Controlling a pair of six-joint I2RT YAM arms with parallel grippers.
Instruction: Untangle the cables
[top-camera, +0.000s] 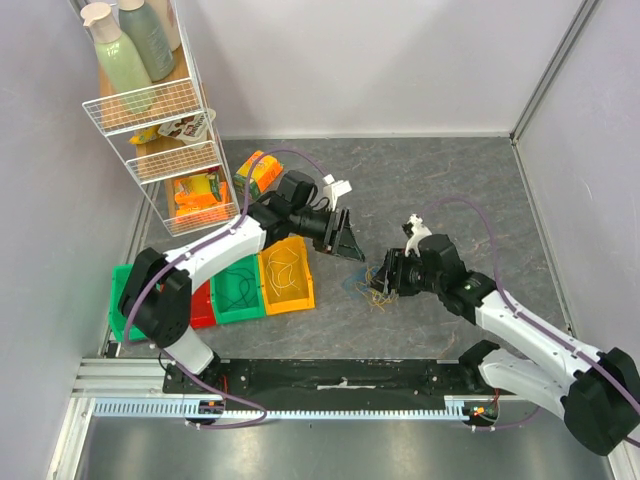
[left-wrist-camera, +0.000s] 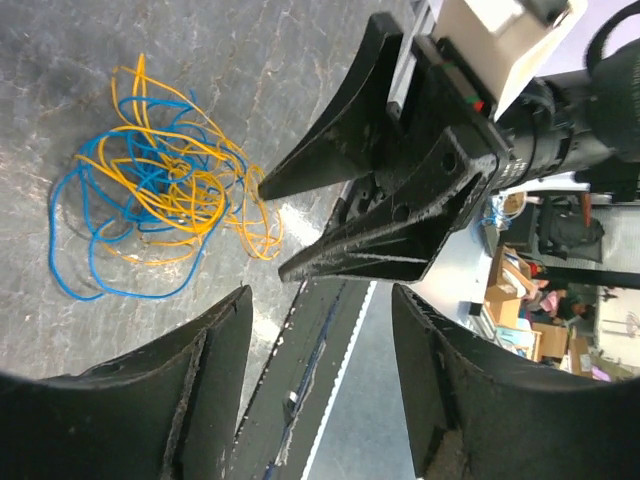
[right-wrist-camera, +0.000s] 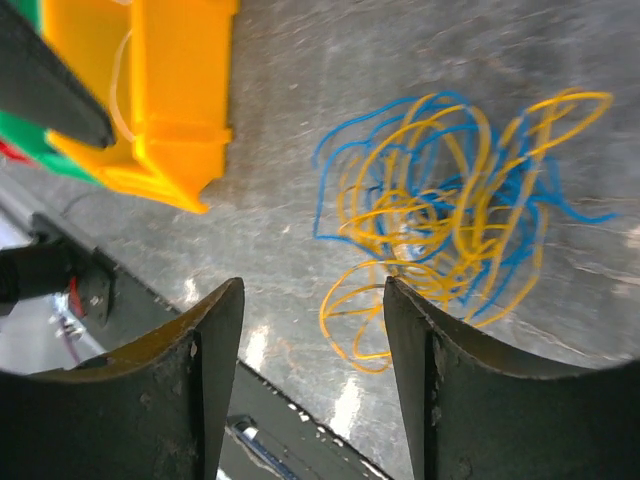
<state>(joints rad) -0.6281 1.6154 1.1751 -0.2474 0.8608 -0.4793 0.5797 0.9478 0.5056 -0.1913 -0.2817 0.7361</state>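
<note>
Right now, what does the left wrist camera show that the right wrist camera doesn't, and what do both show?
Only the left wrist view: the right gripper whole, from outside, jaws open, near the cables. Only the right wrist view: the yellow bin. Both: the tangled yellow and blue cables lying loose on the table.

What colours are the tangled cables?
The cables are orange-yellow and blue; clearest in the right wrist view.

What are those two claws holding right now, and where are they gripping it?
Nothing. The left gripper and the right gripper are both open and empty; the cables lie in a tangle on the table.
</note>
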